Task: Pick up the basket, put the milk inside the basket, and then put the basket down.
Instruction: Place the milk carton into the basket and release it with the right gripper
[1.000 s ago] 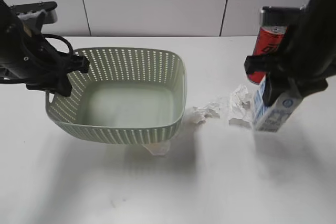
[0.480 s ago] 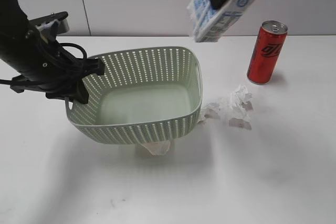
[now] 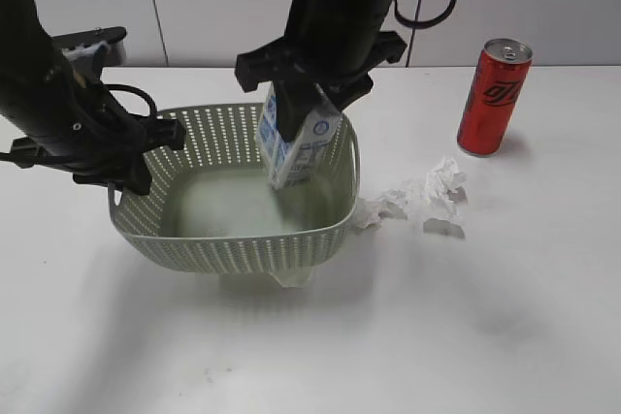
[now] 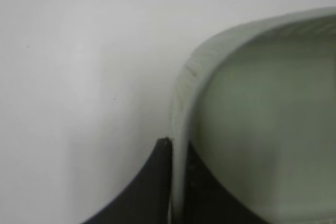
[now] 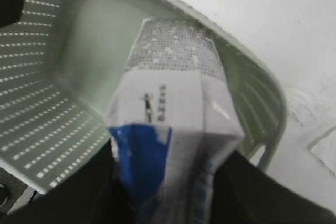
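Since half a second ago the milk [image 3: 296, 145] has come down from high above the back rim into the basket [image 3: 243, 239], and the right arm now reaches across the middle of the exterior view. The right tool [image 3: 303, 94] is clenched on the carton's upper end, and the carton's long axis runs steeply downward, tilted a little, with its lower end pointing into the basket's right rear part. Whether that end touches the basket floor cannot be told. In the right wrist view the carton [image 5: 170, 129] points away from the camera into the basket [image 5: 47, 124], blue print nearest the lens. The basket has shifted slightly leftward; it is held up off the desk [image 3: 437, 336] by its left end, where the left tool [image 3: 136, 157] grips the rim, and its shadow lies beneath it. The left wrist view shows the rim [image 4: 181, 129] pinched between dark fingers [image 4: 155, 182]. Apart from the carton, the basket's interior looks bare. Crumpled tissues [image 3: 417, 199] lie on the desk just right of the basket, and a red can [image 3: 495, 96] stands upright further back right.
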`<state>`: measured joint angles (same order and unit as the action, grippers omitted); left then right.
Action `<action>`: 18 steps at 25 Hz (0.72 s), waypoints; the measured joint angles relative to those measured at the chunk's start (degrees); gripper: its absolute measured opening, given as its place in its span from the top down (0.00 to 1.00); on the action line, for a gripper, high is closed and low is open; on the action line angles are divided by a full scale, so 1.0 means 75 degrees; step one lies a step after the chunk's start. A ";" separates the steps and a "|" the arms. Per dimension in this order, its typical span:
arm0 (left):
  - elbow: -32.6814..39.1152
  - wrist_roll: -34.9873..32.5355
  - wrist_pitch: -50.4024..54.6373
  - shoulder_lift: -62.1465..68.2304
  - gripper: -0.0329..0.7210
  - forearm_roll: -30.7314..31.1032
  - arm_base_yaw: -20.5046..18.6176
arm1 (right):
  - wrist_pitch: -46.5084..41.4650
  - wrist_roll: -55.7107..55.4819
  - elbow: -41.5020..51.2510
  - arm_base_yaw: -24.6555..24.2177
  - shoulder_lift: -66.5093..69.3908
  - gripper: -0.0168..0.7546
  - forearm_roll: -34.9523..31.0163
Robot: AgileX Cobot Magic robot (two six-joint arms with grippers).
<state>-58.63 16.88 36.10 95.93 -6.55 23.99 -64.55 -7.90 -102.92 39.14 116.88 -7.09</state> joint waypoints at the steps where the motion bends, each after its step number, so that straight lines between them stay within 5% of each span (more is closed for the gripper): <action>1: 0.0000 0.0032 -0.0023 0.0000 0.96 0.0048 0.0000 | 0.0007 0.0000 0.0000 0.0000 0.0145 0.60 -0.0016; 13: 0.0000 0.0041 -0.0182 0.0000 0.96 0.0384 0.0006 | 0.0308 0.0000 0.0000 0.0098 0.0597 0.58 -0.0186; 18: 0.0009 0.0010 -0.0078 0.0024 0.96 0.0472 0.0006 | 0.0018 0.0556 -0.0356 0.0098 0.0597 0.24 -0.0372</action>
<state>-58.56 16.96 35.52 96.12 -3.01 24.04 -64.41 -3.74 -105.59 39.87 121.36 -9.88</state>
